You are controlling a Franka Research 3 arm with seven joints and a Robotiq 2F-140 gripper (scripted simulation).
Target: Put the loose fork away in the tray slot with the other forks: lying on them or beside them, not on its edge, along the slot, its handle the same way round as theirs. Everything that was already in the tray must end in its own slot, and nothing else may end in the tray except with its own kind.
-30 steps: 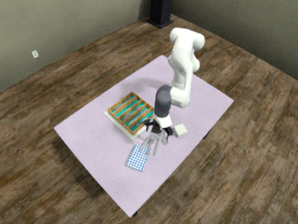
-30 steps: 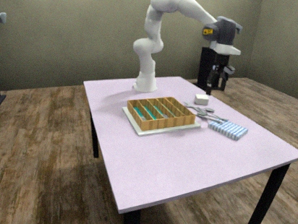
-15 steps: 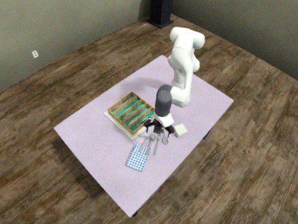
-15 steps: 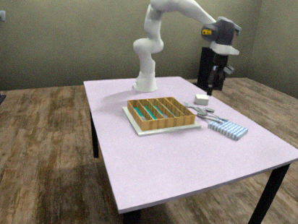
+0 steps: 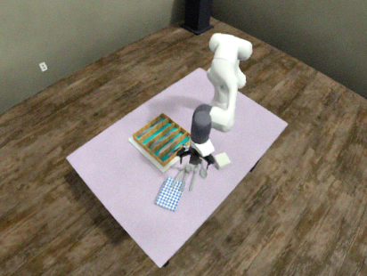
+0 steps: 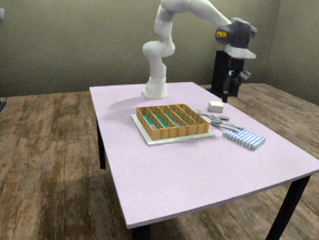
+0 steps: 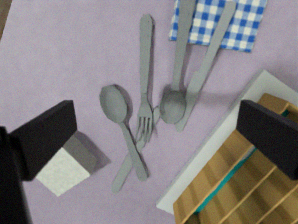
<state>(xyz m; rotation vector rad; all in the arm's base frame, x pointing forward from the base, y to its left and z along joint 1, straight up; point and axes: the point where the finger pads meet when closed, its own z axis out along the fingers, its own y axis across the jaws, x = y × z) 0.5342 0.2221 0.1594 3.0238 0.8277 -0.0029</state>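
The loose fork (image 7: 144, 80) lay flat on the lilac bench (image 6: 186, 170), outside the wooden tray (image 6: 201, 125) and a little way off its near long side, tines toward the arm's side and handle running away toward the blue checked napkin (image 7: 245, 25). Its tines crossed another utensil, which ran under the handle of a spoon (image 7: 114, 102) whose bowl sat just left of the fork in the wrist view. On the fork's other side, toward the tray, lay a second spoon (image 7: 173, 105) and a knife (image 7: 207, 60), both with handles resting on the napkin. A small pale block (image 7: 62, 170) sat on the bench beyond the first spoon, on the far side from the tray.

The tray stood on a white mat (image 6: 155, 140), its slots lined in teal with grey cutlery inside; which pieces lay in which slot could not be told.

The gripper (image 7: 150, 140) hung well above the fork with its jaws spread wide and nothing between them.

A small yellow label (image 6: 221, 34) sat on the grey wrist housing; its writing was too small to read
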